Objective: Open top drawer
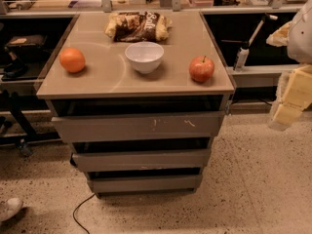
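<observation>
Orange [72, 60], white bowl [144, 56], apple [202, 68], snack bag [138, 26] on cabinet top [187, 35]

Lab workshop: cluttered workbenches [53, 3], speckled floor [263, 179]; claw [285, 112] at right edge

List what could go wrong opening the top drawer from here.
1. The gripper hangs right of the tan-topped cabinet, apart from the flat, handle-less grey-taupe top drawer; with only its top edge to hook, it may slip off the front.
2. A jerky pull could roll the round red apple or the orange fruit off the top.
</observation>
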`<act>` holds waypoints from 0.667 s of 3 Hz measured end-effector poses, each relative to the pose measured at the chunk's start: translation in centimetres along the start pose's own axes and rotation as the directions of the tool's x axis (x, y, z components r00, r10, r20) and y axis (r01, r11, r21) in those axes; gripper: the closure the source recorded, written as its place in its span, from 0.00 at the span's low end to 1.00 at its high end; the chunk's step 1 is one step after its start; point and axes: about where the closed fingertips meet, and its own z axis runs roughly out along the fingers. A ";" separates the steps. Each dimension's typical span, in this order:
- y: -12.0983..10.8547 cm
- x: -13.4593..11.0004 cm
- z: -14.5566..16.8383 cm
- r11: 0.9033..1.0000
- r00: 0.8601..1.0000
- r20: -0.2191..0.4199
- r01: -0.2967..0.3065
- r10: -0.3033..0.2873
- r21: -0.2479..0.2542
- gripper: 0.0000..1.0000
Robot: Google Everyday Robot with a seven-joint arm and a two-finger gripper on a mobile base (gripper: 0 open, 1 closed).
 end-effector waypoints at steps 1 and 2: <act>0.0 0.0 0.0 1.000 1.000 0.000 0.000 0.000 0.000 0.00; 0.2 -0.3 0.4 1.000 1.000 0.012 0.014 -0.014 0.001 0.00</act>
